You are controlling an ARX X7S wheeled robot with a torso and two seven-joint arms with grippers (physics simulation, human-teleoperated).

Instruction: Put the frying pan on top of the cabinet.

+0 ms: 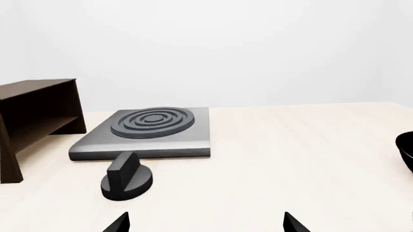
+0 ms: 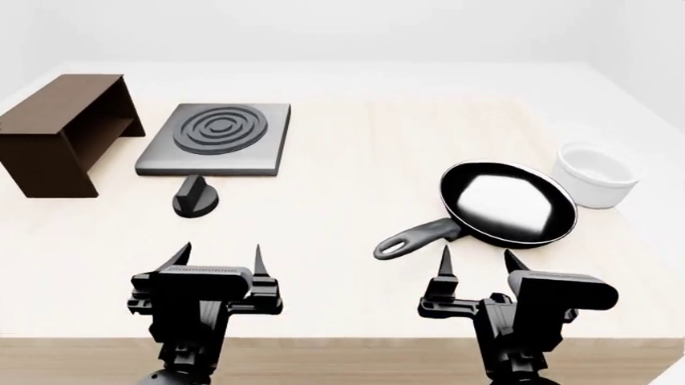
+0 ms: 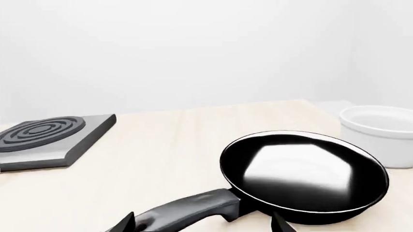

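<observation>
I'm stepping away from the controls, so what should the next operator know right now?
Left pincer: open, empty, hovering near the knob.
Right pincer: open, empty, just short of the frying pan handle.
The pan sits on the table beside the white bowl, handle pointing toward the robot.
The cabinet stands at the far left, beside the stove plate; its top is bare.
Done: nothing yet.
Left: grasp the handle, lift, carry across, set the pan on the cabinet top.

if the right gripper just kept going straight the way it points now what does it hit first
Most likely the frying pan: its handle lies just ahead of the open right gripper, and the white bowl sits farther back. Height is hard to judge, so it might pass over.
</observation>
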